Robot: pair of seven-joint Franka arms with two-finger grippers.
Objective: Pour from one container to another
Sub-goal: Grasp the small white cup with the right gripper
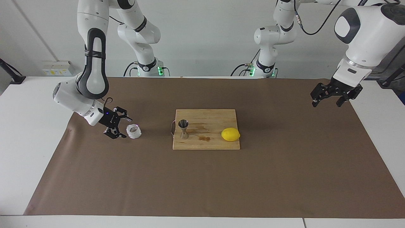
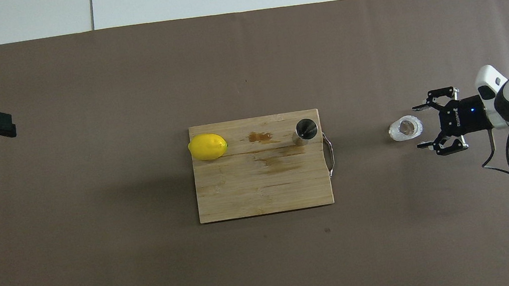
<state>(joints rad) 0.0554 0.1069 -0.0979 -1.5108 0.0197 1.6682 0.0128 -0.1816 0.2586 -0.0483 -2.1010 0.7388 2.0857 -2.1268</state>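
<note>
- Two arms share the bench, whose middle is covered by a brown mat (image 1: 202, 177).
- At the mat's centre lies a wooden cutting board (image 1: 205, 141) with a metal handle (image 1: 172, 128) on its edge toward the right arm's end of the bench.
- The steel jigger (image 1: 183, 129) stands upright on the board, at the corner by the handle that lies farther from the robots; the overhead view looks straight into its top cone (image 2: 306, 129).
- A yellow lemon (image 1: 230, 134) sits on the board's farther corner toward the left arm's end, well apart from the jigger; brown stains (image 1: 204, 138) mark the wood between them.
- The whitish crinkled cup (image 1: 133, 131) stands upright on the mat toward the right arm's end of the bench, off the board, its round mouth up.
- The right gripper (image 1: 121, 128) is low, just beside the cup on the side toward the bench's edge, its fingers (image 2: 419, 106) spread wide and aimed at the cup without enclosing it.
- The left gripper (image 1: 327, 100) waits in the air over the mat's edge at the left arm's end of the bench, fingers apart and holding nothing.
</note>
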